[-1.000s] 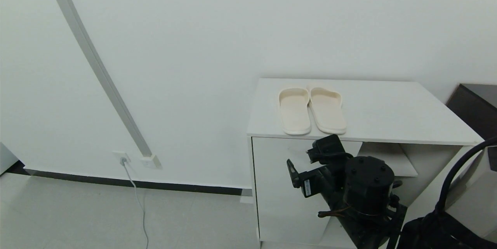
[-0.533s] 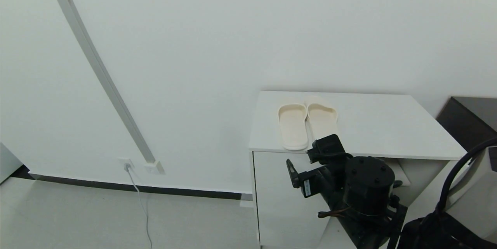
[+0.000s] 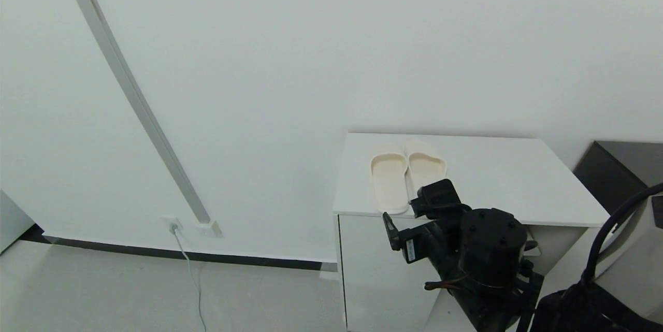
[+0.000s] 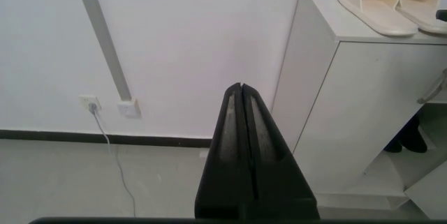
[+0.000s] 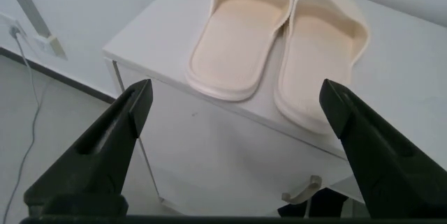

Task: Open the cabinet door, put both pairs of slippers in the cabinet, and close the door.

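A cream pair of slippers (image 3: 406,176) lies side by side near the left front corner of the white cabinet (image 3: 492,176) top. My right gripper (image 5: 236,91) hangs open in front of and slightly above the slippers (image 5: 279,42), apart from them. The right arm (image 3: 466,249) is in front of the cabinet. My left gripper (image 4: 241,91) is shut on nothing, out to the left of the cabinet (image 4: 349,112) and low. The cabinet's right half is open; dark footwear-like shapes (image 4: 405,140) show inside, and a handle is on the outside of the closed left door.
A wall socket with a hanging cable (image 3: 173,228) and a slanted grey duct (image 3: 129,88) are on the wall to the left. Dark furniture (image 3: 621,166) stands right of the cabinet. The grey floor (image 3: 129,290) on the left is open.
The whole head view has shifted: the cabinet and slippers now sit lower and look smaller, so the camera has moved. The arm keeps its place in the picture.
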Controlling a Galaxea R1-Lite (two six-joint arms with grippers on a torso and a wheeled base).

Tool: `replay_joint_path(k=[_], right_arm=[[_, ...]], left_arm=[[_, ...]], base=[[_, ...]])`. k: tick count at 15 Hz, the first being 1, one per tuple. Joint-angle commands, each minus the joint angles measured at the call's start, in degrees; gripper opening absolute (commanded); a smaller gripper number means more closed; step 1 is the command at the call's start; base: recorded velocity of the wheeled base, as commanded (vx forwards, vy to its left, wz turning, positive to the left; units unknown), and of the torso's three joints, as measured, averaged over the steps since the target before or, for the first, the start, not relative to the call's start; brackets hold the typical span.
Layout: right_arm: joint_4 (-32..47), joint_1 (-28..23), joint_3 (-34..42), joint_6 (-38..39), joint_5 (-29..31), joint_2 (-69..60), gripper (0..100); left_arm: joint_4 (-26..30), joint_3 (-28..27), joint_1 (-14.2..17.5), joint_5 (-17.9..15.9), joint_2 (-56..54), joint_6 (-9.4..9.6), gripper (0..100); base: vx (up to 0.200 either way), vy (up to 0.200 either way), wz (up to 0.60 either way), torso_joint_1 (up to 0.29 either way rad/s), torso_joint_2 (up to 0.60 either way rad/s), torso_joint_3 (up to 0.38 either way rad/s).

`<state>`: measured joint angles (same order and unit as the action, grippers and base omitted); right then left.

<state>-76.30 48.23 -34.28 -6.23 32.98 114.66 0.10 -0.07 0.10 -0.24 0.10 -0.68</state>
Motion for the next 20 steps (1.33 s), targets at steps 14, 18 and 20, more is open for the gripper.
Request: replay_joint_path(k=[14,18,20], right_arm=[[11.7,-2.9,-15.9,5.7,3.6,5.2,100],[38.2,-3.7,-30.0,19.3,5.4,4.1,100],[48.1,-3.7,-34.1,24.9,5.4,3.9,100]], left_arm=[[0.0,0.0,0.0,0.0,0.0,0.07,0],[0.0,0.0,0.0,-0.2,0.0,0.16,0],[0.0,0.0,0.0,-0.1,0.0,0.16,0]], base=[[0.000,0.000,-0.04,0.012,-0.03,-0.013],[0.000,0.000,0.00,0.000,0.00,0.000],[0.000,0.000,0.00,0.000,0.00,0.000]])
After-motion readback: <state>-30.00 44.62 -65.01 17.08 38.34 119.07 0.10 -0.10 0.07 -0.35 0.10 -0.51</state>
